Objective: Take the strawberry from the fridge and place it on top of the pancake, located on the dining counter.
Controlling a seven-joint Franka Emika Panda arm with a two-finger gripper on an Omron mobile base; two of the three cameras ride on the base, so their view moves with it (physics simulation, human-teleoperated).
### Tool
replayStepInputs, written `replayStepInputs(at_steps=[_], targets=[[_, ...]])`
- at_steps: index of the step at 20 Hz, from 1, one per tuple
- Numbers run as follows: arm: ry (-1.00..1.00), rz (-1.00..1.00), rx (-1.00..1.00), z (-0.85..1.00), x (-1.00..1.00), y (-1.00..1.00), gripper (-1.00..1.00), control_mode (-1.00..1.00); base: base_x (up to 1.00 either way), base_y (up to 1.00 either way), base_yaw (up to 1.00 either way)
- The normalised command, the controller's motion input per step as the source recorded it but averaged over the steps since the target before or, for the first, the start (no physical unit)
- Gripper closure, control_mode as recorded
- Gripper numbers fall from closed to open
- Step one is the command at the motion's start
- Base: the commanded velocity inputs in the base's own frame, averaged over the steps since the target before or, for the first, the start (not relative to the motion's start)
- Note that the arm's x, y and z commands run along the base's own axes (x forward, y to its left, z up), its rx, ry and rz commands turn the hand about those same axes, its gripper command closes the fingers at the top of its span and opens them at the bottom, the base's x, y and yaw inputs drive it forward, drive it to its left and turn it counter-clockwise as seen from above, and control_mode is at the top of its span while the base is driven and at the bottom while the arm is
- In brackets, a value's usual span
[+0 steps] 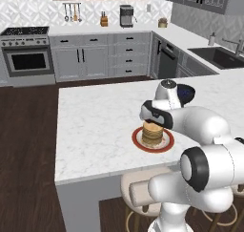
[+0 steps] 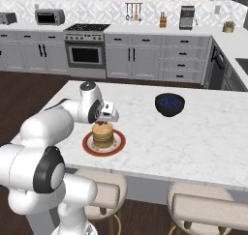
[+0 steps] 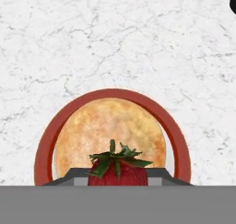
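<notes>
My gripper is shut on the strawberry, a red berry with a green leafy cap that sits between the two finger tips. Straight below it lies the pancake, a tan stack on a white plate with a red rim. From the base views, the gripper hovers just above the pancake stack, near the front edge of the white marble dining counter. Whether the berry touches the top pancake I cannot tell. The fridge is out of view.
A dark blue bowl stands on the dining counter to the right of the plate. Beige stools sit under the counter's near edge. Wall counters with an oven and a sink line the back and right.
</notes>
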Motion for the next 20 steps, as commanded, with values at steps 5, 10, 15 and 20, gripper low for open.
replayStepInputs(at_steps=[5,10,15,20], targets=[[0.02,0.00,0.00,-0.20,0.06,0.00,1.00,-1.00,0.00,0.00,0.00],[0.03,0.00,0.00,-0.11,0.10,0.00,1.00,-1.00,0.00,0.00,0.00],[0.00,0.00,0.00,-0.03,0.08,0.00,1.00,-1.00,0.00,0.00,0.00],[0.08,0.00,0.00,-0.20,0.00,0.00,1.00,-1.00,0.00,0.00,0.00]])
